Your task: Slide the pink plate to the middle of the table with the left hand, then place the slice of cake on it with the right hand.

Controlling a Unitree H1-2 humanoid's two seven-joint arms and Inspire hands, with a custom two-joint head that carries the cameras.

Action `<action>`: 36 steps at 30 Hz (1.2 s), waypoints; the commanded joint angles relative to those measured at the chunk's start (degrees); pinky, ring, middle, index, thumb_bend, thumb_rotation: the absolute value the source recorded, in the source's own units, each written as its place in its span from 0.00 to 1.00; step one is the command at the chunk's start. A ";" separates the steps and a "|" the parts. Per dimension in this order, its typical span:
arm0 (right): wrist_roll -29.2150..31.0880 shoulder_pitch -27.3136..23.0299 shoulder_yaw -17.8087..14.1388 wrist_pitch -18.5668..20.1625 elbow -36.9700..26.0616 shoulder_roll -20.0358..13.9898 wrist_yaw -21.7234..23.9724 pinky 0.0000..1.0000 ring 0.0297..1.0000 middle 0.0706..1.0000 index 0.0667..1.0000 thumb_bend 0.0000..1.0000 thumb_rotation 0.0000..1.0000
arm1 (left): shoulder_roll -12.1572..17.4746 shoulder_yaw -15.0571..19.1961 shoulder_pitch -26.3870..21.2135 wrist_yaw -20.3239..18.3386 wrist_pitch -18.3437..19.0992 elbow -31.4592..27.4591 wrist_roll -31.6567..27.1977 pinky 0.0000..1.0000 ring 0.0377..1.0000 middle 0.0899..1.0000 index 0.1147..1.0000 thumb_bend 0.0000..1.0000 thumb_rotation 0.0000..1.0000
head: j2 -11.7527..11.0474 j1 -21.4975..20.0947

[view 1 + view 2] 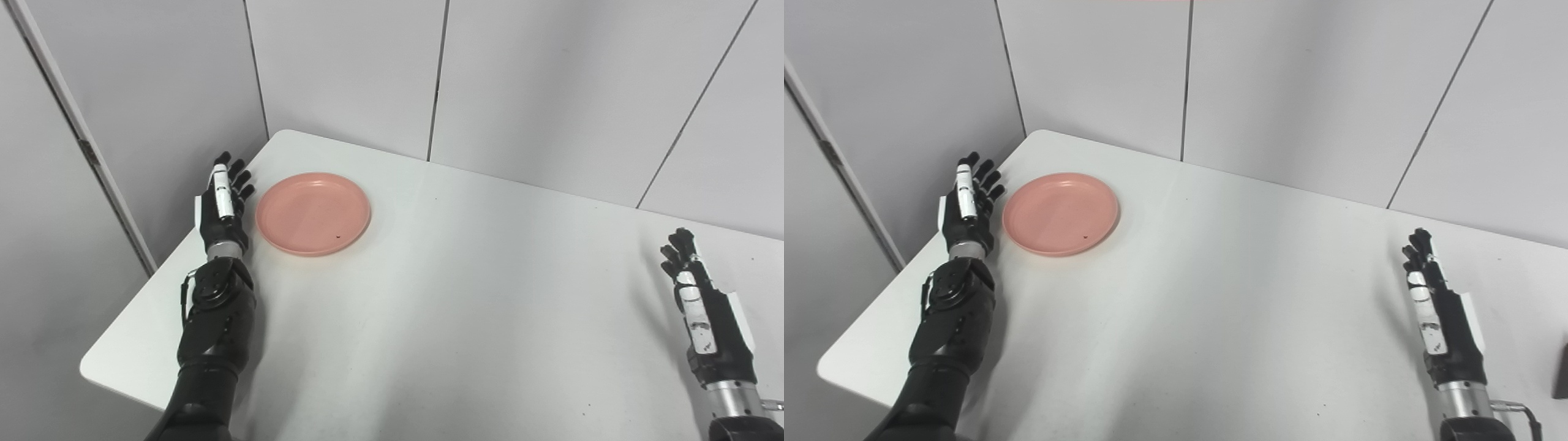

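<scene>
A round pink plate [313,212] lies empty on the white table [465,294] near its far left corner. My left hand [223,205] is open, fingers straight and edge-on, just left of the plate's rim and not touching it. My right hand [698,303] is open and empty, held upright above the table's right side. The plate also shows in the right eye view [1061,213], as do the left hand [968,202] and right hand [1433,306]. No slice of cake is in view.
Grey wall panels [527,79] stand close behind the table. The table's left edge [131,306] runs beside my left forearm. A dark object [1562,370] is cut off at the right edge of the right eye view.
</scene>
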 commanded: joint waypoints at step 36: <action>-3.88 8.55 1.67 7.24 -7.39 3.88 -3.09 0.96 0.96 0.97 0.98 0.34 1.00 | -6.01 -12.17 -0.54 -8.34 15.76 -7.56 1.31 0.85 0.87 0.87 0.85 0.38 1.00 | 2.27 -4.57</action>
